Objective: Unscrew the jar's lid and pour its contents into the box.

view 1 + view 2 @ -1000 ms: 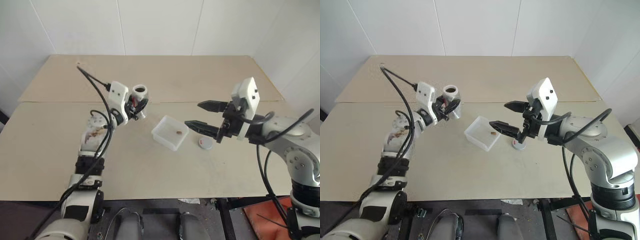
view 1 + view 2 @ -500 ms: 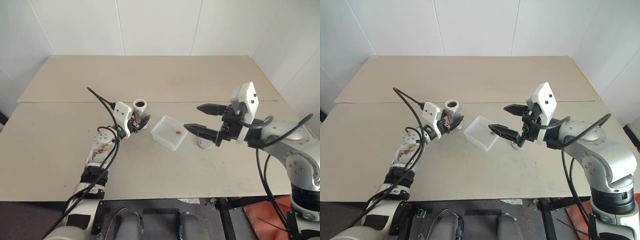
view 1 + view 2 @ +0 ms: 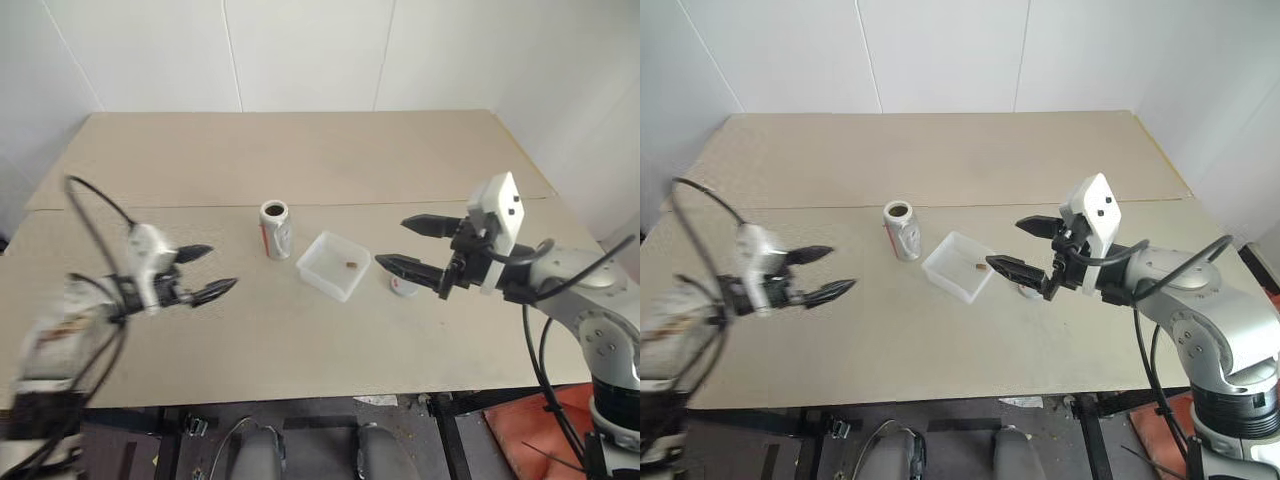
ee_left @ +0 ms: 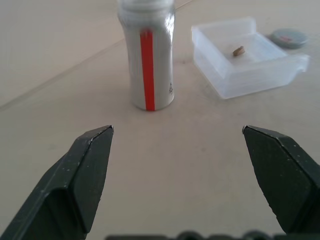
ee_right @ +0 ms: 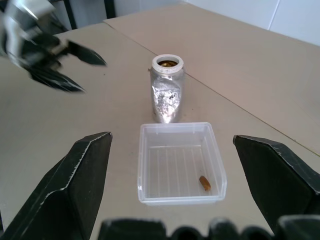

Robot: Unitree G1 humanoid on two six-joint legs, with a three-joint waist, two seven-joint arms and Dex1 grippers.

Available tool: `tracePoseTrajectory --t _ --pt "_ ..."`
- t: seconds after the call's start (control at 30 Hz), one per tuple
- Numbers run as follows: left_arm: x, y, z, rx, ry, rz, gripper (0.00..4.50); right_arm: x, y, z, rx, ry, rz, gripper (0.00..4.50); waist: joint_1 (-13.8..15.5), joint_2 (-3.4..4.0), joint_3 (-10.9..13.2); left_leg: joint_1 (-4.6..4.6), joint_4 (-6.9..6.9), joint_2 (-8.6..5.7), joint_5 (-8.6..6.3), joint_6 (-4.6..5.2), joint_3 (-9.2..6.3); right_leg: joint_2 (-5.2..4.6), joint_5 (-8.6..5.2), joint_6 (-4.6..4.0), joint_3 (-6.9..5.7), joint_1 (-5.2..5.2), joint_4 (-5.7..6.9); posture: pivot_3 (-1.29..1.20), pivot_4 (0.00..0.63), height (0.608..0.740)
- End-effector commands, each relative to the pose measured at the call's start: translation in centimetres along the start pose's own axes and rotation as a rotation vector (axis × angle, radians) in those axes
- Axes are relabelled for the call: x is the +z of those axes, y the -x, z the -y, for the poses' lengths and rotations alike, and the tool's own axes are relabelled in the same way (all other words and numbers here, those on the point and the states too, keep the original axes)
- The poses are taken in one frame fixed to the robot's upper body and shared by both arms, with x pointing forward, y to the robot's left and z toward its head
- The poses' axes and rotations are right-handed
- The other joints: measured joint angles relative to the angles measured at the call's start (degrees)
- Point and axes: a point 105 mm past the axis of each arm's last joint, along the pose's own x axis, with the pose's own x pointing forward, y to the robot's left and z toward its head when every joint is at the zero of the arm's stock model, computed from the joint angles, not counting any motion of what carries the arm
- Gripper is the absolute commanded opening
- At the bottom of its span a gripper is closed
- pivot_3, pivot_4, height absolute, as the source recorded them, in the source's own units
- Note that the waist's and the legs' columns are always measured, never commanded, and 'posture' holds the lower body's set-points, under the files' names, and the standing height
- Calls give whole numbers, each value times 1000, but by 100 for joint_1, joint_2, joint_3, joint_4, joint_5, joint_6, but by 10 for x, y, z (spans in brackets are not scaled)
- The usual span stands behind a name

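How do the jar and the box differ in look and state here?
The jar is a tall, narrow cylinder with a red stripe on its label; the box is shallow, square, translucent white and unmarked. The jar stands uncapped with its mouth open upward, its lid lying on the far side of the box. The box holds a small brownish bit. Both rest upright on the table, side by side, neither held by a gripper.
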Motion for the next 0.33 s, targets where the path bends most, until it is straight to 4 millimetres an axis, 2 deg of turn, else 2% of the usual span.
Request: tracePoseTrajectory --t 0.03,0.17,0.33 --pt "44 36 2 -76 -120 95 4485 11 11 4 -8 56 40 4500 67 0 0 8 -1 0 0 0 2 0 -1 0 0 5 -3 0 150 740" --pt "50 56 -2 -69 -162 70 4485 2 18 10 -4 99 -10 4500 99 0 0 8 -3 0 0 0 9 -1 -2 0 0 6 -7 0 150 740" --pt "49 58 1 -47 -171 71 4485 2 27 14 -2 100 -8 4500 69 0 0 10 -3 11 0 0 16 8 -2 -2 3 3 -4 0 150 740"
